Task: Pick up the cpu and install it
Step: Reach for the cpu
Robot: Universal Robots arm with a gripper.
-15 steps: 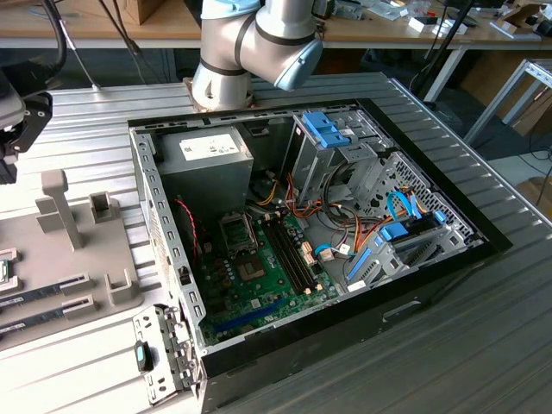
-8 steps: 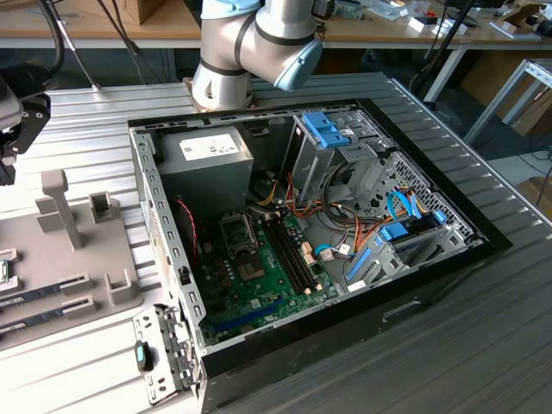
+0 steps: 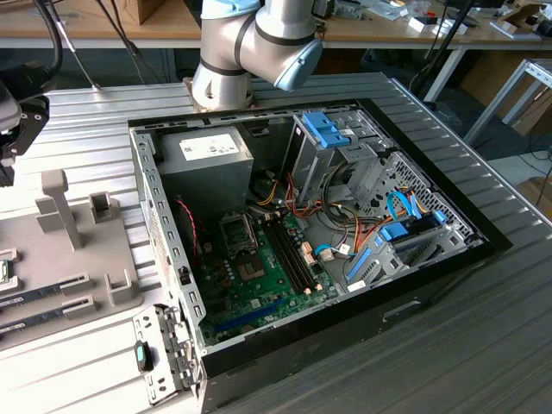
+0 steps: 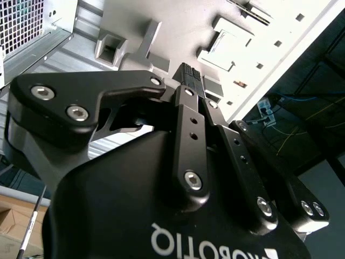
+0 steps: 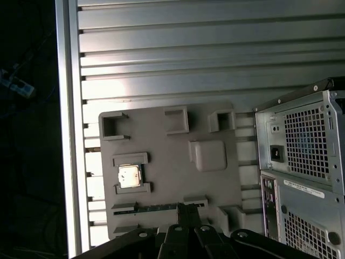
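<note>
The cpu (image 5: 129, 176), a small square chip with a silver top, lies in a raised holder on the grey fixture plate (image 5: 161, 140) in the first wrist view. My gripper (image 5: 187, 209) hangs above the plate, off to one side of the chip and not touching it. Both wrist views show its black fingers (image 4: 186, 102) pressed together with nothing between them. In the exterior view the gripper (image 3: 10, 159) is at the left edge, above the plate (image 3: 103, 259). The dark socket frame (image 3: 235, 231) sits on the green motherboard inside the open computer case.
The open computer case (image 3: 431, 267) lies on the ribbed metal table (image 3: 483, 345), holding the grey power-supply box (image 3: 207, 164), cables and drive cages. Its rear panel (image 5: 302, 156) stands close beside the plate. Memory sticks (image 3: 52, 289) lie in slots on the plate. The table edge (image 5: 67, 135) is near.
</note>
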